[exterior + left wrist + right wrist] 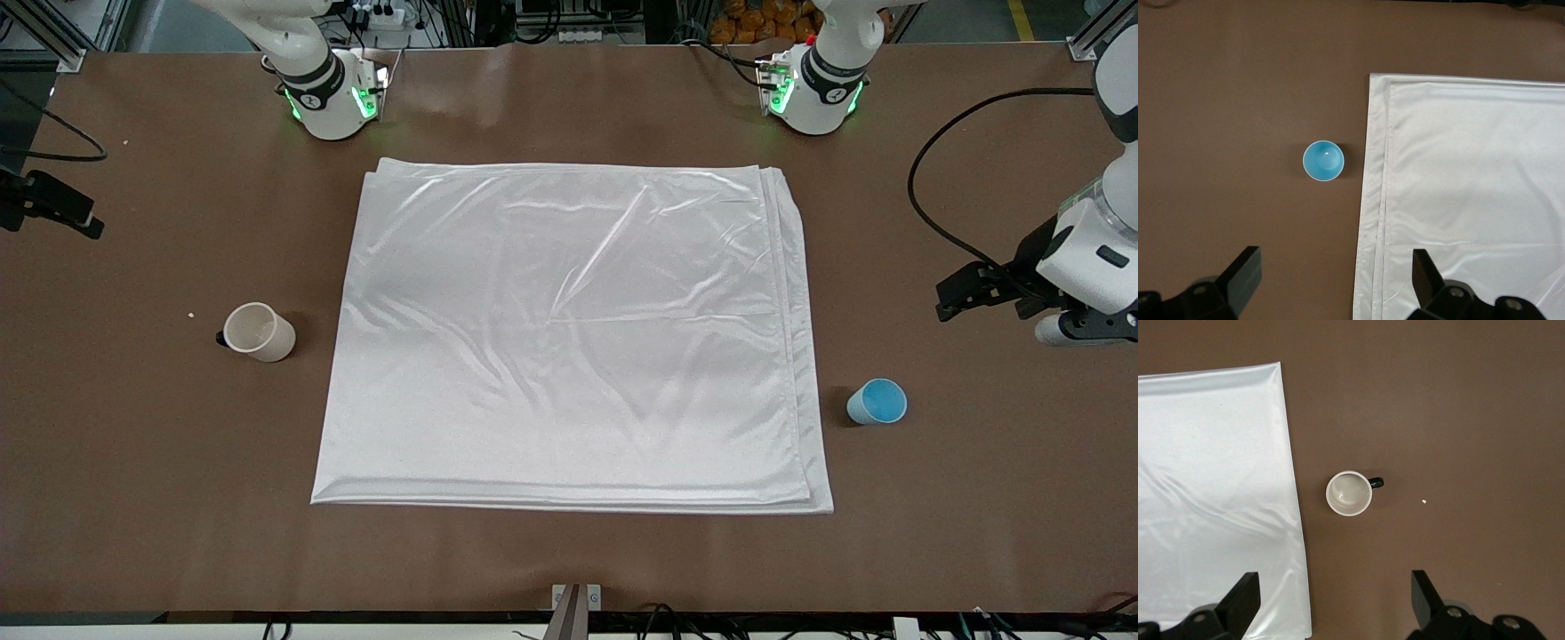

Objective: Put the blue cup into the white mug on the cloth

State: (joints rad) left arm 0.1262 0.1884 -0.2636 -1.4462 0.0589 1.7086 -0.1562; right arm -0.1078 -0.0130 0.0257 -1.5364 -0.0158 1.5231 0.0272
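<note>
The blue cup (877,401) stands upright on the brown table, just off the cloth's edge at the left arm's end; it also shows in the left wrist view (1323,161). The white mug (259,332) with its black handle stands upright on the table off the cloth's edge at the right arm's end, and shows in the right wrist view (1349,494). The cloth (569,329) lies flat in the middle with nothing on it. My left gripper (982,304) is open and empty, high above the table near the blue cup (1335,280). My right gripper (1335,600) is open and empty, high above the mug, and at the left edge of the front view.
The two arm bases (331,98) (813,89) stand along the table's farther edge. A black cable (942,178) loops over the table at the left arm's end. A small white crumb (190,314) lies beside the mug.
</note>
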